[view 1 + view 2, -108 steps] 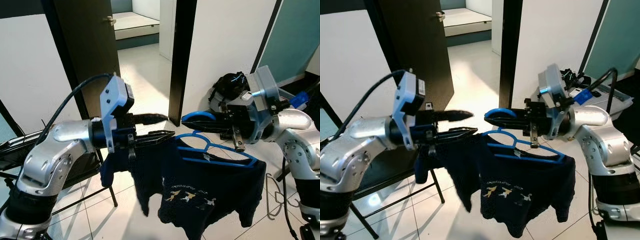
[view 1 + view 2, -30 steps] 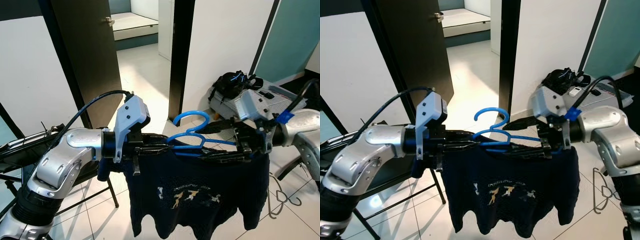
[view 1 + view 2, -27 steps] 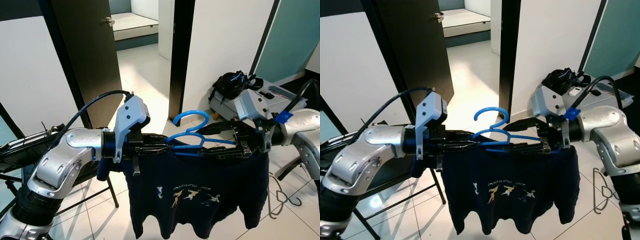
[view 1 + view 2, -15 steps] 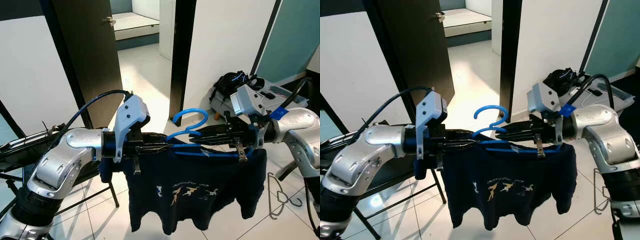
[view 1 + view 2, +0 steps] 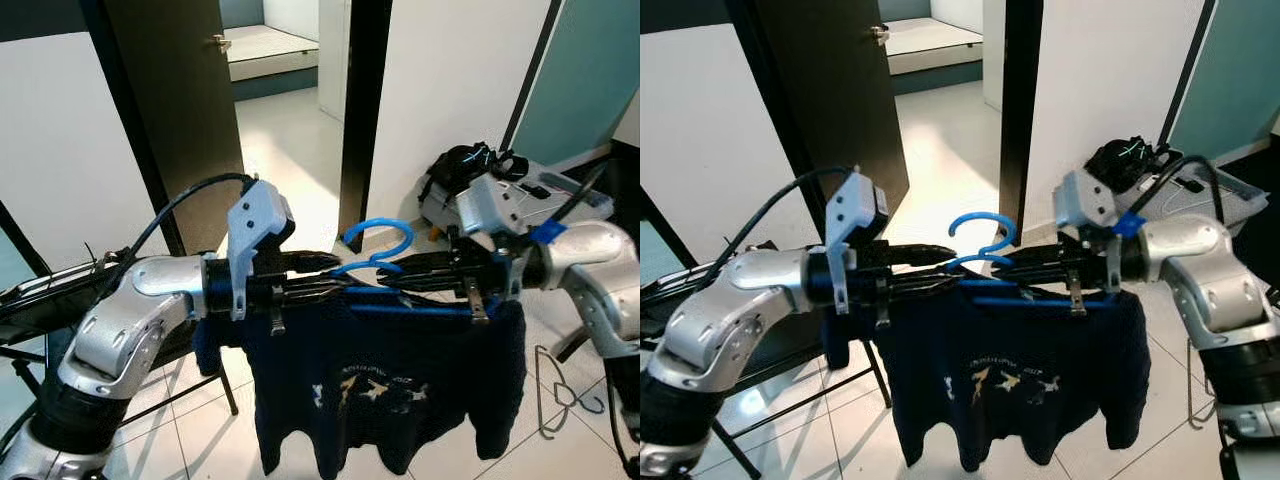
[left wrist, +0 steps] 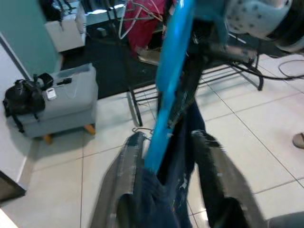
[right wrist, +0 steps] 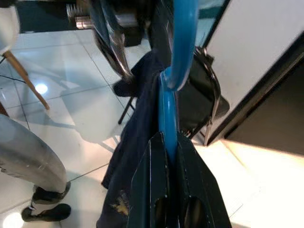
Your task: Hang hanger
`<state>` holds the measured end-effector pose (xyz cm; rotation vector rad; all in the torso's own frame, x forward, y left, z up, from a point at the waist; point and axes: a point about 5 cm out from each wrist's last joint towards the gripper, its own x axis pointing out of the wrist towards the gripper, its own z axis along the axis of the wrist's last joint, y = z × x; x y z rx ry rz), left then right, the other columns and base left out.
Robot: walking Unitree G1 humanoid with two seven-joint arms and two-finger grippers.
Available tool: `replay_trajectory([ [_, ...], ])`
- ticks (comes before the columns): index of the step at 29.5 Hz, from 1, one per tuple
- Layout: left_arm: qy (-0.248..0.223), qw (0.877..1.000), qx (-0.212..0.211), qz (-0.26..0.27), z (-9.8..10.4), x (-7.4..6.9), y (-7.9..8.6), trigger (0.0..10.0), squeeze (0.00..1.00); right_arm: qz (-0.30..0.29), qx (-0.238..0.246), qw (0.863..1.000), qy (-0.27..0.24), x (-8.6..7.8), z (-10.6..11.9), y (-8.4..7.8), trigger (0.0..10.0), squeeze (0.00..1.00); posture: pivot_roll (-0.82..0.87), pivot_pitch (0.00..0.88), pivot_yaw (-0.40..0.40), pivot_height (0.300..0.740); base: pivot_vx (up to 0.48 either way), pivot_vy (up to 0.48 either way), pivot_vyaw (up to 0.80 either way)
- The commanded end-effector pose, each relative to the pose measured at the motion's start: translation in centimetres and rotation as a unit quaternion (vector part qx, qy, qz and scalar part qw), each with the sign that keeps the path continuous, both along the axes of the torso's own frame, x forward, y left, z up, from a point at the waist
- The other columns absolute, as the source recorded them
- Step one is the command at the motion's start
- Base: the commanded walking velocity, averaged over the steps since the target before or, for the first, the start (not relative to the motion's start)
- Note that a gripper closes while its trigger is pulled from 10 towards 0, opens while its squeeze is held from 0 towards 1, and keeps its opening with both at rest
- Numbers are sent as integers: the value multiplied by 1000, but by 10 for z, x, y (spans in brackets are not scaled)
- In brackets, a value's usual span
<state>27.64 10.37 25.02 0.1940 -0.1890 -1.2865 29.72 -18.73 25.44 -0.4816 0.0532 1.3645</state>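
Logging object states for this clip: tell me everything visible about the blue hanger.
The blue hanger looks like glossy plastic, with a curved hook at the top, pointing up, and sloping shoulders. A dark navy T-shirt with a small pale print hangs from it. It is held level in mid-air between both arms: the right end effector is shut on its bar, and the left end effector straddles its other side with the fingers spread.

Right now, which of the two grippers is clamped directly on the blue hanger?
The right gripper: its fingers pinch the blue hanger. The left gripper instead straddles the other side of the hanger, its fingers apart.
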Motion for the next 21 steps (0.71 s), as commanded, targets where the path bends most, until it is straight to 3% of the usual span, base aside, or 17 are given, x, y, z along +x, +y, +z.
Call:
replay_trajectory([
  [1,5,999,-18,30,-4,4,9,10000,1000,-8,2,1000,-4,1,-3,1,0,0,5,0,37,740,0,0,0],
  [6,18,999,-18,41,-11,3,16,10000,1000,-19,8,1000,0,1,-6,0,0,0,2,0,38,740,0,0,0],
  [9,44,997,-10,58,-25,2,28,10000,1000,-60,7,998,10,6,-16,-5,0,0,-1,0,40,740,0,0,0],
  [10,58,994,-2,94,-36,4,39,10000,1000,-112,7,994,14,13,-25,-11,0,0,-2,0,38,740,0,0,0],
  [11,58,994,-2,94,-36,4,39,10000,1000,-112,7,994,14,13,-25,-11,0,0,-2,0,38,740,0,0,0],
  [12,74,982,7,173,-53,12,58,10000,1000,-204,16,979,20,24,-39,-21,0,0,-1,0,38,740,0,0,0],
  [13,74,982,7,173,-53,12,58,10000,1000,-204,16,979,20,24,-39,-21,0,0,-1,0,38,740,0,0,0],
  [14,93,962,7,259,-71,17,78,10000,1000,-287,25,957,30,31,-56,-31,0,0,-5,0,39,740,0,0,-463],
  [16,93,962,7,259,-71,17,78,10000,1000,-287,25,957,30,31,-56,-31,0,0,-5,0,39,740,0,0,-463],
  [17,106,926,7,363,-93,20,99,10000,608,-382,58,921,48,36,-73,-42,0,0,-12,0,43,740,0,0,-587],
  [18,123,884,17,450,-118,13,115,10000,0,-478,89,872,54,35,-92,-56,0,0,-20,0,42,740,0,0,-763],
  [20,123,884,17,450,-118,13,115,10000,0,-478,89,872,54,35,-92,-56,0,0,-20,0,42,740,0,0,-763],
  [21,154,798,-2,583,-156,-10,131,10000,0,-608,161,775,59,20,-133,-72,0,0,-15,0,27,740,0,0,-800],
])
